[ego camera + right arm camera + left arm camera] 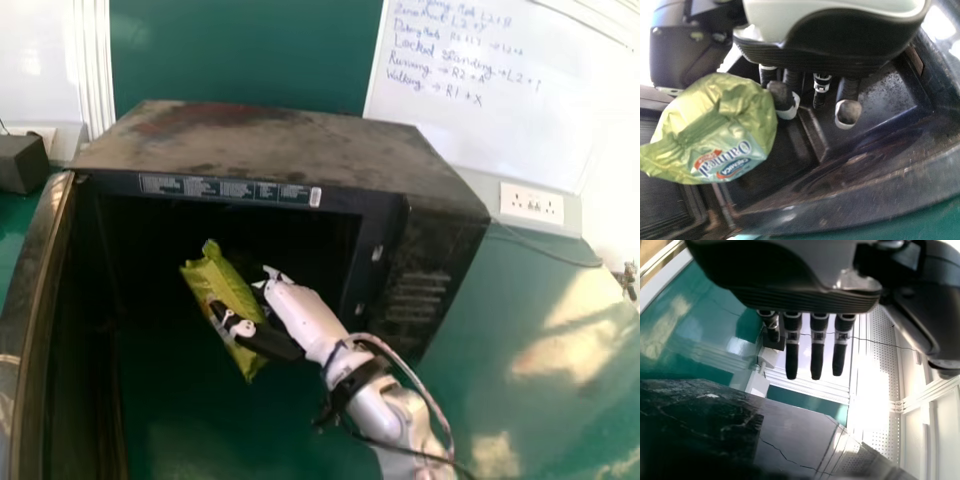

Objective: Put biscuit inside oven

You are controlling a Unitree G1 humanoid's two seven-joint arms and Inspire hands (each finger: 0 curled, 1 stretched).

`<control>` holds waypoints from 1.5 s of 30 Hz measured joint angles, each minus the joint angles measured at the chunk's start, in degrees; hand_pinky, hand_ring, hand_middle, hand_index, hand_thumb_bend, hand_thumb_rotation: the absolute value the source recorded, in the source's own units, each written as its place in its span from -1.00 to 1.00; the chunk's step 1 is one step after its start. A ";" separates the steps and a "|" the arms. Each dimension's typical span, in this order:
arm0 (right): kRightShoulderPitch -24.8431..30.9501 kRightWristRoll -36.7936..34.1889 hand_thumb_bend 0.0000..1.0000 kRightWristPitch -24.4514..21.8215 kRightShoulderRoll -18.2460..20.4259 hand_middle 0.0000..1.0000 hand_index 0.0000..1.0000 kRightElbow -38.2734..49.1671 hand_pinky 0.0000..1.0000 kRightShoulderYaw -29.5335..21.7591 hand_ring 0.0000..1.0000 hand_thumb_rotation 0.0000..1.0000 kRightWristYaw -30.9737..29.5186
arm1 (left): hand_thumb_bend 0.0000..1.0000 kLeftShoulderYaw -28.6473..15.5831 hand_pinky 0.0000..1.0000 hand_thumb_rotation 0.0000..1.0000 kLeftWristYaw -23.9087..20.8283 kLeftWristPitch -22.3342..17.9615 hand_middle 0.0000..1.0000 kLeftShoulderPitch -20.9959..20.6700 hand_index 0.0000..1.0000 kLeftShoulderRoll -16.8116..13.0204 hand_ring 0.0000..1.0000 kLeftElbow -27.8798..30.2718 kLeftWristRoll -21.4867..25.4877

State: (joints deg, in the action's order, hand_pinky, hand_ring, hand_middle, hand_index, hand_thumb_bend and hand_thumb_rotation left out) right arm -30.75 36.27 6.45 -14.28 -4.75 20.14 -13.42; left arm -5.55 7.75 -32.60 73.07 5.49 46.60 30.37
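Note:
In the head view my right hand [296,312] is at the oven's opening, its fingers and thumb closed round the green biscuit packet [222,281]. The packet is tilted, with its upper end toward the dark cavity. The black oven [431,240] stands with its door [42,250] swung out at the left. In the right wrist view the right hand [830,42] has curled fingers, and the crumpled packet [735,117] lies beside them. My left hand [816,352] has straight fingers in the left wrist view, near a dark glossy panel [795,435].
The green tabletop [500,350] extends to the oven's right, with a cable behind it. A wall socket [531,204] and a whiteboard [500,90] are at the back right. A dark box [22,163] stands at the far left.

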 measured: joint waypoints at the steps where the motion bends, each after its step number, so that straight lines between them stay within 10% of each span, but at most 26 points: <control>1: -1.00 0.36 -0.32 0.03 0.09 -1.00 -0.42 -1.18 -1.00 0.13 -1.00 -1.00 0.25 | 0.75 0.05 0.46 0.79 0.00 -0.07 0.59 0.05 0.60 0.00 0.55 0.00 0.01; 29: -23.86 3.16 -0.31 5.75 4.12 -1.00 -0.41 -41.85 -1.00 2.75 -1.00 -1.00 15.51 | 0.85 0.88 0.01 0.59 0.23 -0.69 0.33 1.81 0.57 -0.09 0.12 -0.12 1.24; 32: -26.36 3.40 -0.32 5.78 4.72 -1.00 -0.41 -46.57 -1.00 3.41 -1.00 -1.00 17.11 | 0.85 0.92 0.26 0.62 0.24 -0.73 0.55 1.83 0.57 -0.09 0.38 -0.18 1.25; 45: -33.53 3.28 -0.30 7.06 7.04 -1.00 -0.41 -60.31 -1.00 4.87 -1.00 -1.00 21.19 | 0.82 2.11 -0.16 0.57 0.19 -0.73 0.10 2.47 0.57 -0.14 -0.08 -0.16 1.27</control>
State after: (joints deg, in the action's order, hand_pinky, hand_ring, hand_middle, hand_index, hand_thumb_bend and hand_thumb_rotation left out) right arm -64.28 39.55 13.51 -7.24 -65.06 25.01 7.77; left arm -3.44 7.94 -33.33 75.54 5.35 46.44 31.64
